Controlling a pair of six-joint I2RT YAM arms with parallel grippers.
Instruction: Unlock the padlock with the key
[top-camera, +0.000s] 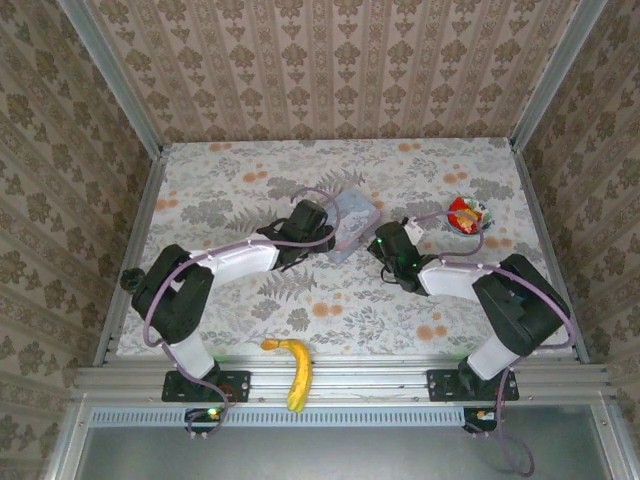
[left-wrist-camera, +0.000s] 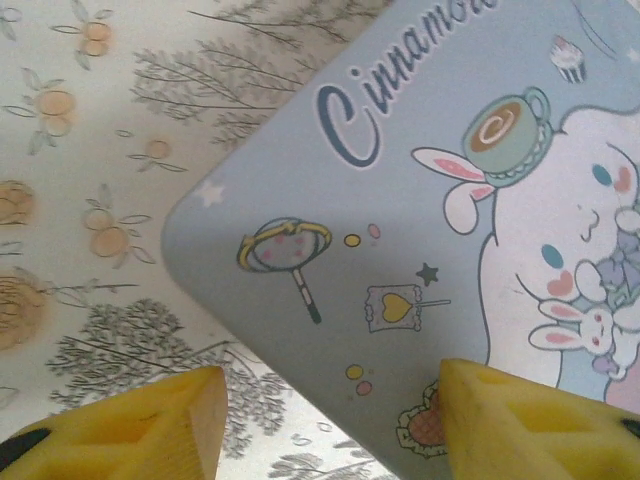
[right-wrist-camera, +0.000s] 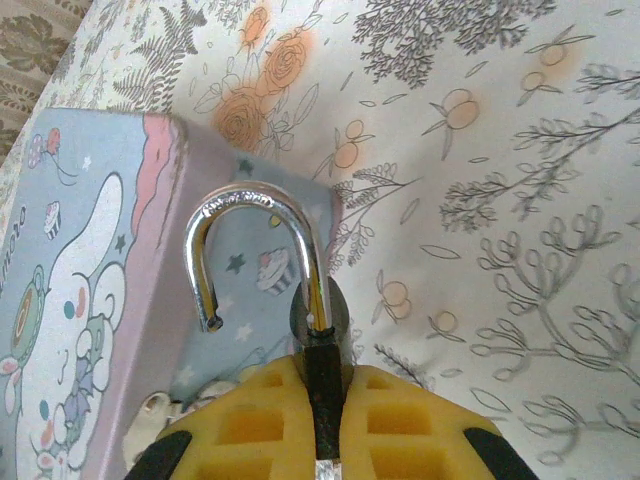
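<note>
Table (top-camera: 250, 170): we see a floral-printed top, walled in on three sides by patterned panels.
Tin (top-camera: 357, 215): pale blue, with a cartoon rabbit and script lettering on its lid. It lies flat near the middle of the table, turned so its corners point at the edges.
Left gripper (left-wrist-camera: 330, 420): it hangs over one rounded corner of the tin (left-wrist-camera: 400, 200). Its yellow pads (left-wrist-camera: 150, 430) stand wide apart, one above bare table and one above the lid. We see nothing between them.
Right gripper (right-wrist-camera: 323, 372): just right of the tin in the top view (top-camera: 385, 245). Its yellow pads (right-wrist-camera: 240, 420) are pressed together on the padlock.
Padlock (right-wrist-camera: 323, 390): a thin black body pinched edge-on between the right pads, beside the tin's corner and near the table's middle.
Shackle (right-wrist-camera: 245, 195): silver and pointing away from the gripper. One leg runs into the body; the shorter leg ends free in front of the tin's side wall (right-wrist-camera: 90, 300). We cannot tell whether it touches the tin.
Grey disc (right-wrist-camera: 335, 315): round, just behind the shackle's long leg; we cannot tell what it is.
Banana (top-camera: 295, 372): on the metal rail at the near edge, between the two arm bases.
Bowl (top-camera: 467, 215): small, with red and yellow contents, near the right edge and well apart from the tin.
</note>
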